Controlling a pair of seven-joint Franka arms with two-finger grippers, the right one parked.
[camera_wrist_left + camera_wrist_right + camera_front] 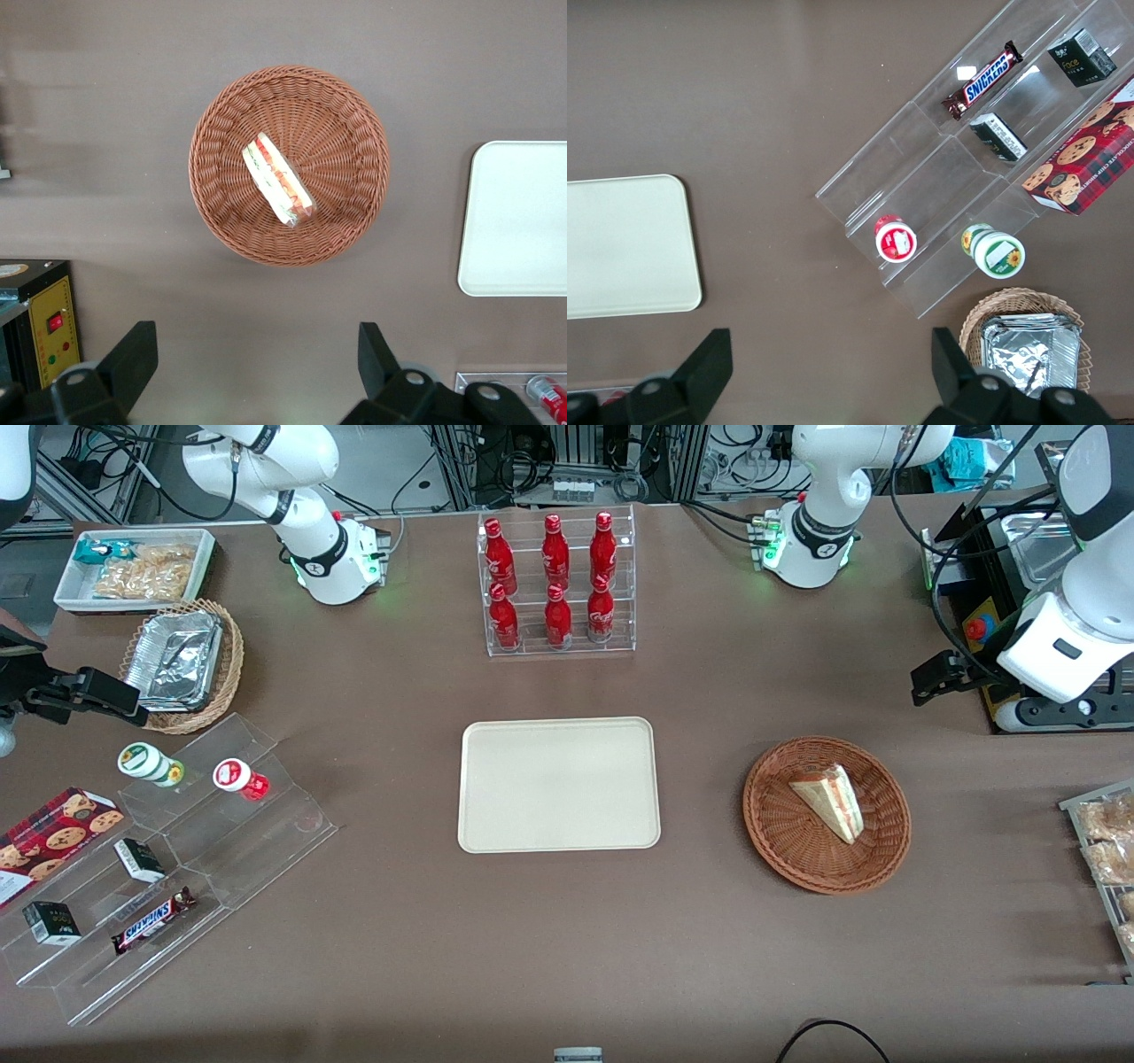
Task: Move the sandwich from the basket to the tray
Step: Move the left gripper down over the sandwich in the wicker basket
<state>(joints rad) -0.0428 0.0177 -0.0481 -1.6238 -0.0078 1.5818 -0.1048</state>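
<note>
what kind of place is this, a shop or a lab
Most likely a robotics lab staged as a snack counter: cable racks past the table, a bottle rack, and a sandwich in a basket. The open claw hangs above the table beside the basket.

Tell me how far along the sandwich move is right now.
Nothing is done yet. The clear-wrapped triangular white-bread sandwich still lies in the round reddish-brown wicker basket, and the flat cream-beige plastic tray holds nothing. The left arm's tool is open, off the basket and touching nothing. Left to do: reach in, grip, lift, carry and set down on the tray.
</note>
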